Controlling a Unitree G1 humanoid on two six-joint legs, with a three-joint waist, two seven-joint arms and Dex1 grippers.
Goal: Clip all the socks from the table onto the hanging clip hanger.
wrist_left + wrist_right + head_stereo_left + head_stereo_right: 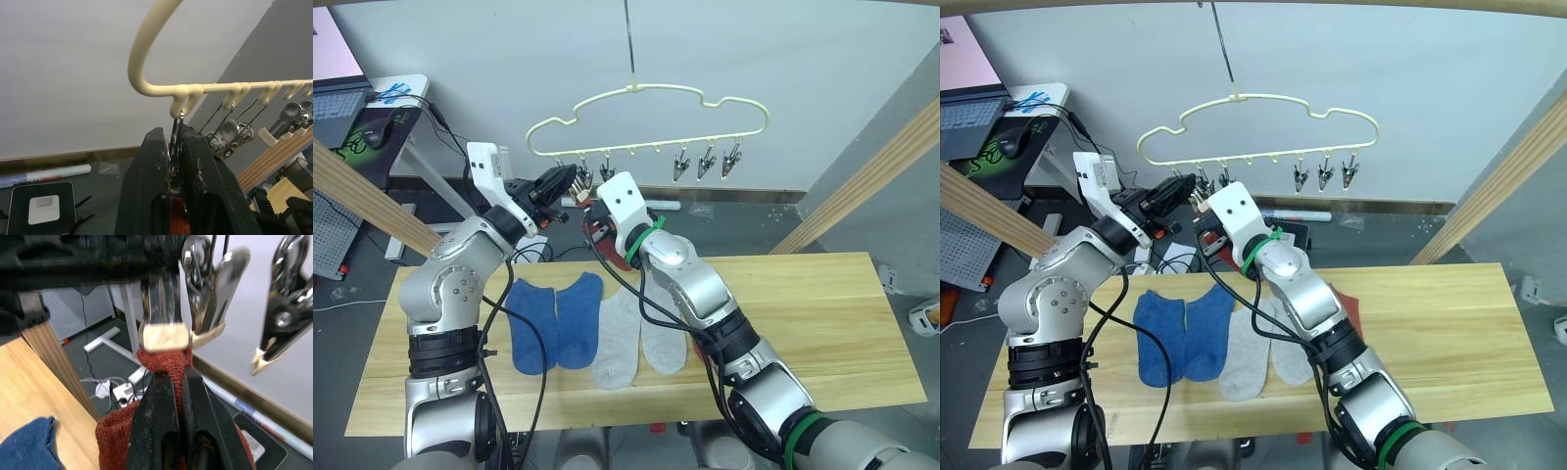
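Nearest to me on the desk (822,323) lie four socks side by side: two blue socks (553,320) to the left and two light grey socks (638,338) just beside them, all flat, toes toward me. In the right eye view a strip of rust-red cloth (1351,311) shows on the desk beyond my right arm; I cannot tell whether it is a whole sock.

Above the desk's far edge, my right gripper (177,382) has its fingers closed tight on the bunched cuff of a rust-red sock (164,360), lifted up to the clips. In its wrist view the top of that sock sits right in the cream-tipped jaws of the end clip (164,335), touching them.

My left gripper (175,147) is at that same clip from the other side, its fingers pinched together on the clip's metal handles, just under the hook-shaped end of the bar.

Farther back hangs the clip hanger (646,98), pale yellow, cloud-shaped, on a long metal hook. Three free clips (707,162) dangle at its right end, well apart from both grippers.
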